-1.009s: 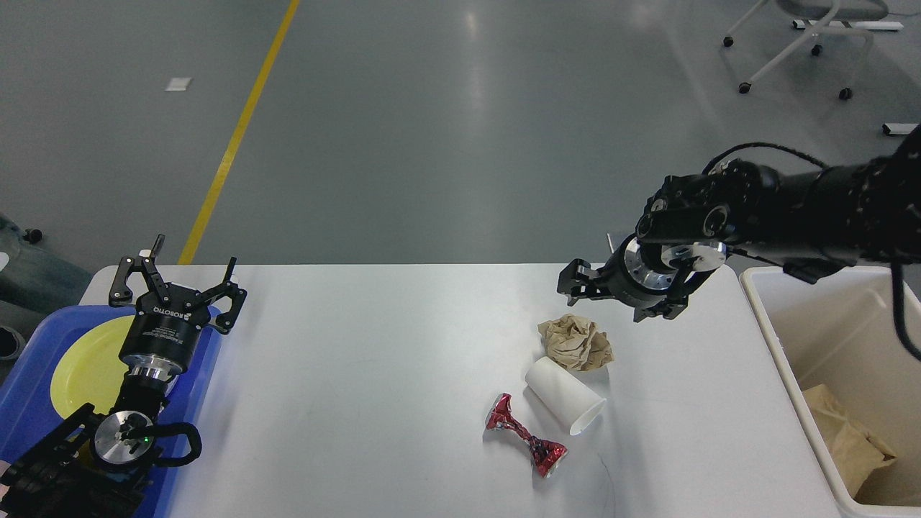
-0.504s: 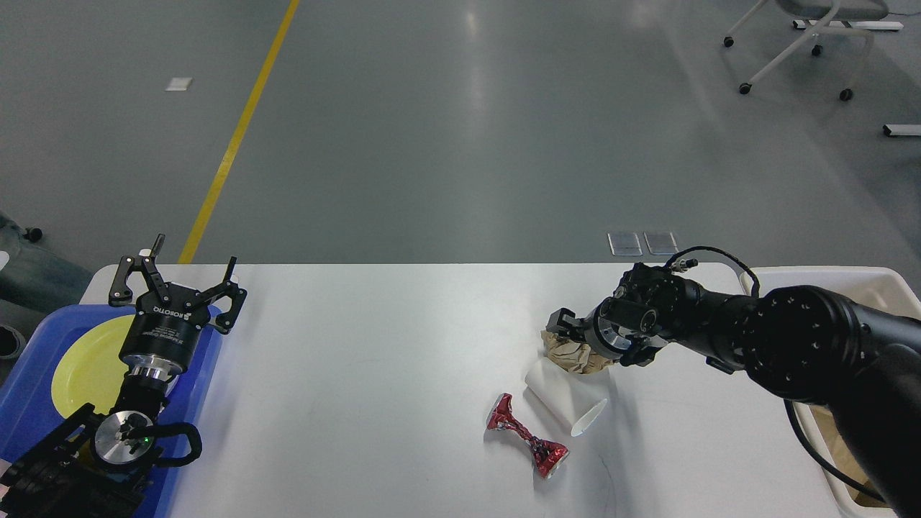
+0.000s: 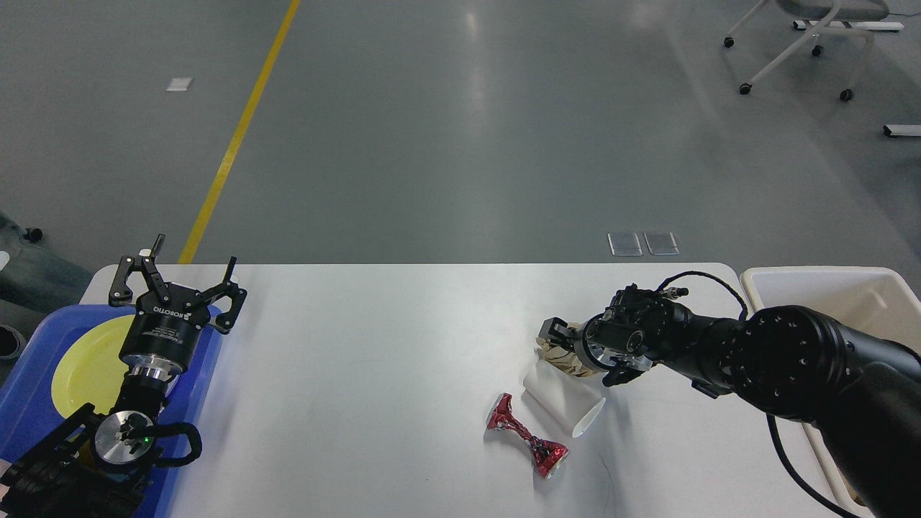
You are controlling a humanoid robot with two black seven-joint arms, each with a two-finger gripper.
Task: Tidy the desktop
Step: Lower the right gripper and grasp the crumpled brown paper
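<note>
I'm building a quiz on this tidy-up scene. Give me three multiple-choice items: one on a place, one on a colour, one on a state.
1. Where is the right gripper?
A. at the crumpled brown paper
B. over the blue tray
C. inside the bin

2. What colour is the crushed wrapper on the desktop?
A. green
B. red
C. yellow

3. How does the white paper cup sit?
A. upright
B. stacked
C. on its side

Key: 1 A, its tip meets the paper wad; 2 B, shiny red foil; 3 C, its open rim faces sideways.
</note>
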